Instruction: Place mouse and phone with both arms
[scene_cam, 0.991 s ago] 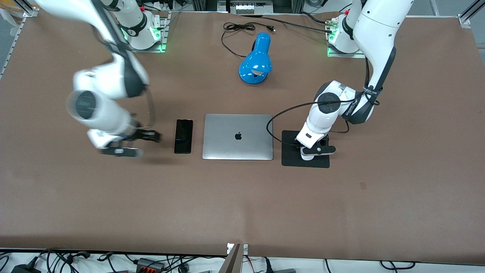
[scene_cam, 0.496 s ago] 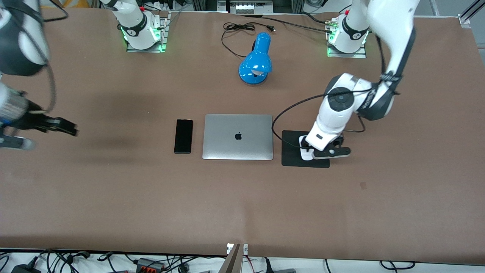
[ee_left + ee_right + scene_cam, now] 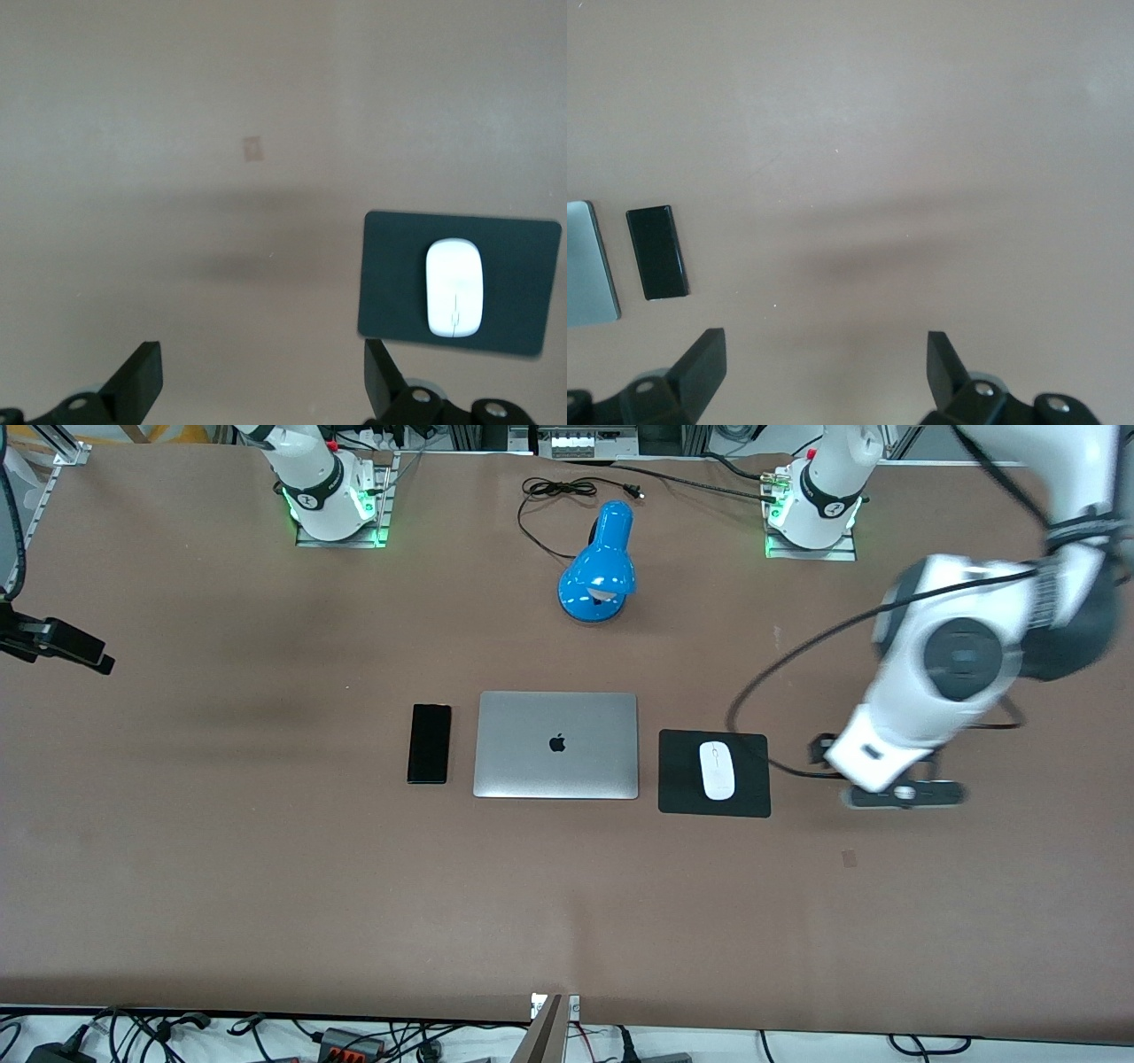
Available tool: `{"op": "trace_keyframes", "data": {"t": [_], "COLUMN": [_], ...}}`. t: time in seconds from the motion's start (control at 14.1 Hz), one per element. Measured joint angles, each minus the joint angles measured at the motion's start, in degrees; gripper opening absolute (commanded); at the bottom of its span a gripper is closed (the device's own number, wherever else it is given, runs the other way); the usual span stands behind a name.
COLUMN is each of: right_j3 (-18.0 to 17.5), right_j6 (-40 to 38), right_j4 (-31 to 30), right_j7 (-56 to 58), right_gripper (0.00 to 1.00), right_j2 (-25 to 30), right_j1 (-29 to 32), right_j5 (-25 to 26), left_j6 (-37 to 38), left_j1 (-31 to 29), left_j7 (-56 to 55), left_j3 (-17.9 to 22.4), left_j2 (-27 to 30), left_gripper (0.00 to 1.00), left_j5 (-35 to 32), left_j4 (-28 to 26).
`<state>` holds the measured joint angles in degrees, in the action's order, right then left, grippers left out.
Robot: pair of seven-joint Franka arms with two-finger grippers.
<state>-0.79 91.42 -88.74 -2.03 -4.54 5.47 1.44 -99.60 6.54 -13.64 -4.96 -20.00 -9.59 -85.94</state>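
Observation:
The white mouse [image 3: 717, 770] lies on the square black mat [image 3: 680, 797] beside the laptop [image 3: 555, 745]; it also shows in the left wrist view [image 3: 454, 288]. The black phone [image 3: 429, 743] lies flat on the table beside the laptop, toward the right arm's end, and shows in the right wrist view [image 3: 657, 252]. My left gripper [image 3: 899, 793] [image 3: 261, 376] is open and empty over bare table, off the mat toward the left arm's end. My right gripper [image 3: 62, 646] [image 3: 824, 367] is open and empty, over the table's edge at the right arm's end.
A blue desk lamp [image 3: 599, 567] lies farther from the front camera than the laptop, with its black cord [image 3: 558, 491] coiled near the bases. The brown table [image 3: 354, 886] is bare nearer to the camera.
My left gripper has let go of the mouse on the mat and swung away toward the left arm's end. My right gripper has drawn back from beside the phone to the table's end.

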Motion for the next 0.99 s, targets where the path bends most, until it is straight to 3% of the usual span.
{"op": "trace_keyframes", "data": {"t": [0.28,0.71,0.85,0.99], "right_j3": [0.0,-1.1,-1.1,-1.1], "right_j6": [0.1,0.0,0.0,0.1], "right_j4": [0.0,0.0,0.0,0.0], "right_j7": [2.1,2.2,2.2,2.2], "right_gripper": [1.0,1.0,1.0,1.0], "right_j2": [-0.4,-0.4,-0.4,-0.4], "right_j1": [-0.1,-0.1,-0.1,0.0], "right_j5": [0.2,0.7,0.7,0.7], "left_j6": [9.2,14.1,14.8,11.6], "left_j1": [-6.9,-7.6,-7.7,-7.7], "left_j7": [9.9,10.9,10.8,10.8], "left_j3": [0.0,-0.2,-0.2,-0.3], "left_j2": [4.8,7.8,8.8,12.6], "left_gripper": [1.0,1.0,1.0,1.0], "left_j5": [7.1,7.5,7.5,7.5], "left_j4": [3.1,5.8,5.0,0.3]}}
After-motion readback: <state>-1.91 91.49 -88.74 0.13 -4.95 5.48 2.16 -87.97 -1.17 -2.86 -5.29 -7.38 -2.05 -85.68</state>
